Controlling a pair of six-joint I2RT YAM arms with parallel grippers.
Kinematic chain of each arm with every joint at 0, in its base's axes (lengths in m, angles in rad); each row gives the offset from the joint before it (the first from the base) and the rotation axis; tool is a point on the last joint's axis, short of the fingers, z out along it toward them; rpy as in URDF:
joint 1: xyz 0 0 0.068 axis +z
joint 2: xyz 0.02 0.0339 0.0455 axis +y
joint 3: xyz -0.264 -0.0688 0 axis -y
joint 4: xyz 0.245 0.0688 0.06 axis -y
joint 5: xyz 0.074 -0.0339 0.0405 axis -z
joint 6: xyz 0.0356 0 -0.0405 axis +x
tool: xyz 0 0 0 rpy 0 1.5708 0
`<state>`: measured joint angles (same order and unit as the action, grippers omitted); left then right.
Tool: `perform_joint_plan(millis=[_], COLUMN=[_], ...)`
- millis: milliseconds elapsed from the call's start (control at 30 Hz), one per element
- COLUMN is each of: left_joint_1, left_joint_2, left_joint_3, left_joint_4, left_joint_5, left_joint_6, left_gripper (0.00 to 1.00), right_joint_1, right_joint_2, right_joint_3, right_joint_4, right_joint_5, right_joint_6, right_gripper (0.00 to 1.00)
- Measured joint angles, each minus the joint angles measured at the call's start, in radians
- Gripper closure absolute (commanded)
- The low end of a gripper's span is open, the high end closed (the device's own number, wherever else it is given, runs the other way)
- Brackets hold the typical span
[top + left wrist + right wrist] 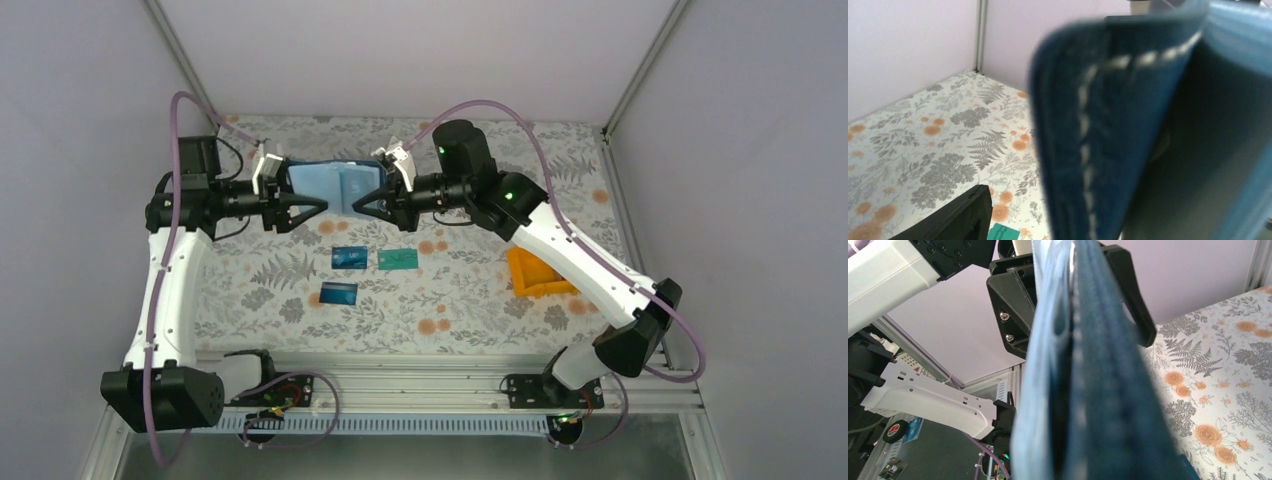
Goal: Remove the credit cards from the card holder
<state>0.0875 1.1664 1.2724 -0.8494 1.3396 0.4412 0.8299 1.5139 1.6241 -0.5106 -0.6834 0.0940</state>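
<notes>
- The left claw (305, 205) reaches in from 9 o'clock. Its jaws straddle the left end of the card holder (335, 186), one on each face. They are not pinching it yet, merely standing around it.
- The card holder hangs in the air above the far middle of the table (470, 310), strung between the two claws with its long axis running 9 to 3 o'clock. From the left claw it lies toward 3, from the right claw toward 9, and both are equally near.
- It looks like a soft wallet, dark navy outside with pale stitching along the edge and lighter blue pocket layers inside. From above, the light blue side faces up.
- Three cards lie flat on the cloth at about 6 o'clock of the holder, well apart from it: a blue card (350, 257), a teal card (398, 259) just to its right, and a second blue card (339, 293) nearer the arm bases.
- Whether any card is left in the pockets, I can't see.
- The right claw (368, 203) comes in from 3 o'clock, clenched on the holder's right end and carrying it.
- I'd judge the next pull runs along that 9-to-3 line.
</notes>
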Motion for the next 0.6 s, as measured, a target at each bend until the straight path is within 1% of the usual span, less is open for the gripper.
perform_joint_plan(millis=[33, 67, 100, 200, 267, 333, 400, 433, 467, 533, 567, 600], left_joint_1=[0.0, 0.0, 0.0, 0.0, 0.0, 0.0, 0.001, 0.004, 0.007, 0.012, 0.016, 0.02], left_joint_2=[-0.003, -0.006, -0.008, -0.01, -0.014, -0.025, -0.044, -0.055, -0.065, -0.082, -0.089, -0.093], left_joint_3=[0.0, 0.001, 0.002, 0.005, 0.005, 0.005, 0.005, 0.005, 0.005, 0.005, 0.005, 0.005], left_joint_4=[-0.008, -0.017, -0.026, -0.05, -0.06, -0.066, -0.066, -0.065, -0.065, -0.063, -0.061, -0.058], left_joint_5=[0.012, 0.024, 0.035, 0.06, 0.069, 0.075, 0.07, 0.067, 0.063, 0.052, 0.047, 0.041], left_joint_6=[0.013, 0.024, 0.039, 0.059, 0.069, 0.077, 0.079, 0.079, 0.076, 0.07, 0.067, 0.064], left_gripper=[0.37, 0.45, 0.56, 0.95, 0.97, 0.98, 0.98, 0.98, 0.98, 0.98, 0.98, 0.98], right_joint_1=[-0.002, -0.005, -0.006, -0.008, -0.01, -0.014, -0.016, -0.017, -0.017, -0.019, -0.02, -0.021], right_joint_2=[-0.005, -0.006, -0.008, -0.008, -0.008, -0.008, -0.008, -0.008, -0.008, -0.008, -0.01, -0.012], right_joint_3=[0.0, 0.0, 0.0, -0.012, -0.022, -0.025, -0.026, -0.026, -0.026, -0.026, -0.027, -0.031], right_joint_4=[0.001, 0.002, 0.005, 0.018, 0.027, 0.035, 0.042, 0.046, 0.051, 0.057, 0.059, 0.064], right_joint_5=[-0.002, -0.005, -0.006, -0.01, -0.008, -0.007, -0.012, -0.014, -0.015, -0.014, -0.008, -0.002], right_joint_6=[-0.002, -0.004, -0.006, -0.01, -0.009, -0.01, -0.011, -0.012, -0.014, -0.018, -0.02, -0.021], right_gripper=[0.96, 0.96, 0.96, 0.94, 0.92, 0.84, 0.72, 0.65, 0.57, 0.43, 0.37, 0.34])
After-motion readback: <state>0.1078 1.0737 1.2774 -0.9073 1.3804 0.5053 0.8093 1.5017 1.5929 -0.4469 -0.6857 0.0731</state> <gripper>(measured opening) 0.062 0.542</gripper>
